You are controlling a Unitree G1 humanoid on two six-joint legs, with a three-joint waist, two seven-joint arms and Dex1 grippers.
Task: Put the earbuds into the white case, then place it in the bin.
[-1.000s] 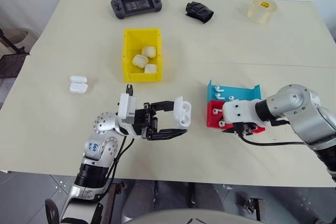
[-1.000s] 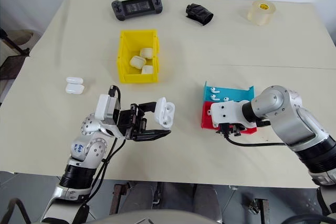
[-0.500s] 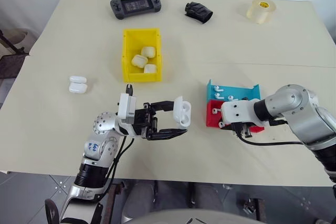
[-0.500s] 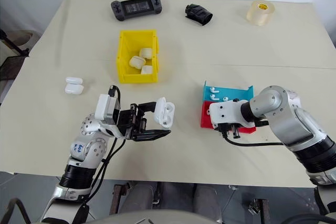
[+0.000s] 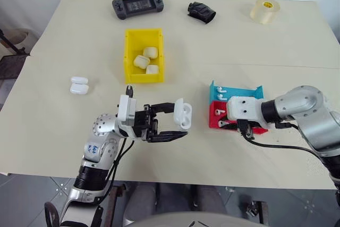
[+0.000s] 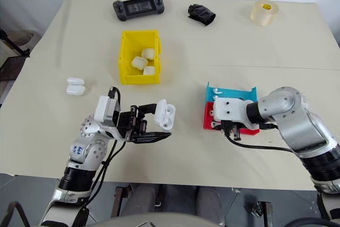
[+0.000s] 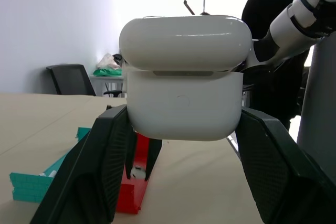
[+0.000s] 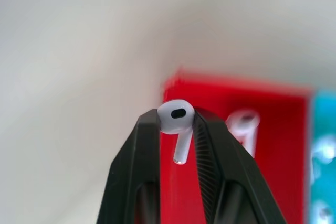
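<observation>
Right wrist view: right gripper (image 8: 177,121) pinches a tiny, slippery earbud (image 8: 177,120) by its head; left wrist view: left gripper (image 7: 181,145) clamps the glossy white case (image 7: 185,77) body

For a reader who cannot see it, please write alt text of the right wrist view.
The right gripper pinches one white earbud between its two black fingers, stem pointing down toward the wrist. Behind it lie the red tray holding another earbud and a beige table.
</observation>
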